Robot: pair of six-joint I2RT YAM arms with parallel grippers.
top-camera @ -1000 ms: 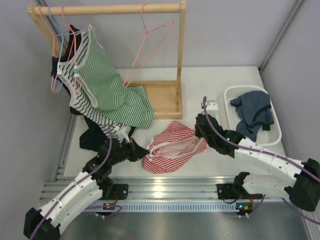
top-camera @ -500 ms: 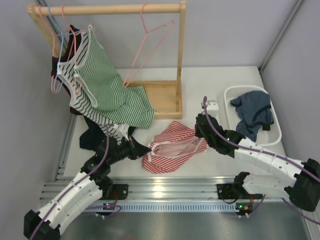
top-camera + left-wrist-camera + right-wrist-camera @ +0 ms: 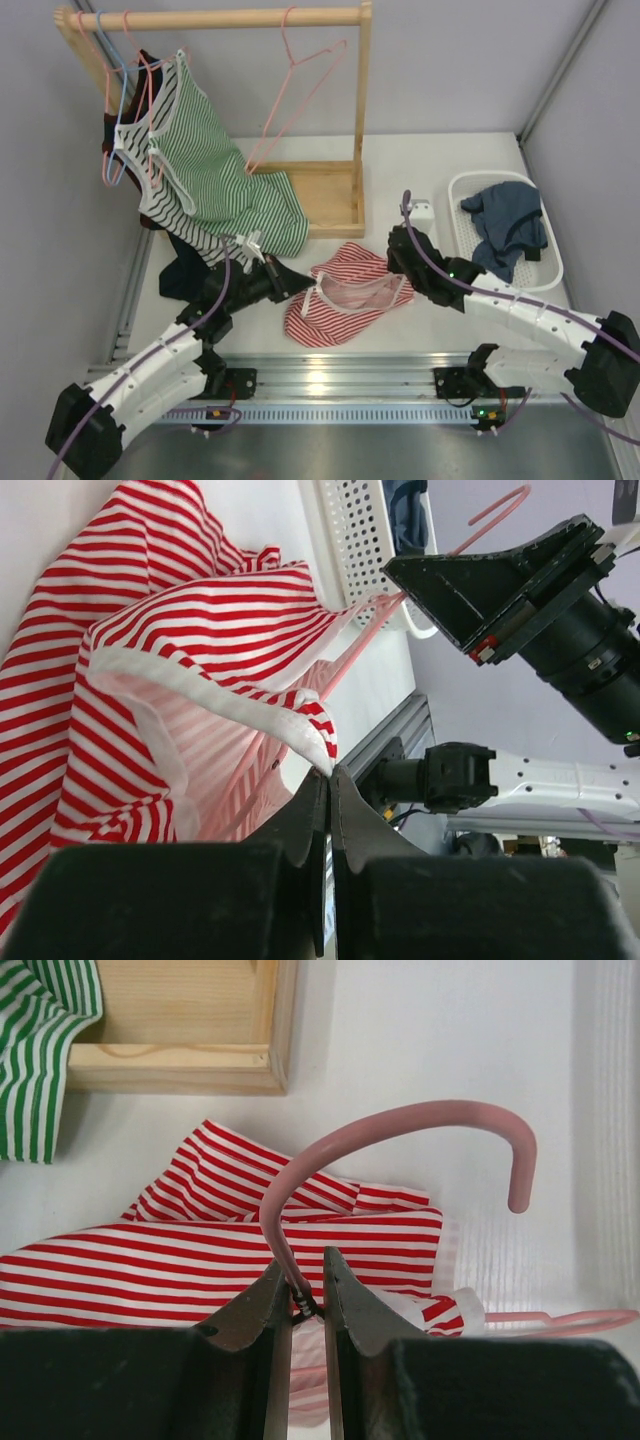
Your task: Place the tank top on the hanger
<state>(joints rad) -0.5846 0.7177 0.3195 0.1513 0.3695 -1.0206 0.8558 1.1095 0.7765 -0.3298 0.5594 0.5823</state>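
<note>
A: The left gripper [image 3: 298, 286], from overhead: jaws pressed together on the white trim of the tank top [image 3: 345, 310], which lies crumpled on the table [image 3: 400, 170] between the arms. Why lift that edge?
B: My judgement is that it props an opening so the hanger [image 3: 360, 291], already partly inside the fabric, can slide further. The fingertips of the right gripper [image 3: 402, 262] are hidden under its own wrist here.
A: Left wrist view: fingertips closed and trim nipped between them. Pink wire runs through the open garment toward the other arm. The far shoulder of the wire is covered by cloth.
B: Right wrist view: jaws nearly closed, pinching the neck just below the hook, probably to steady the frame. The triangle is mostly cut off or under the stripes, and I cannot tell which opening it entered.
</note>
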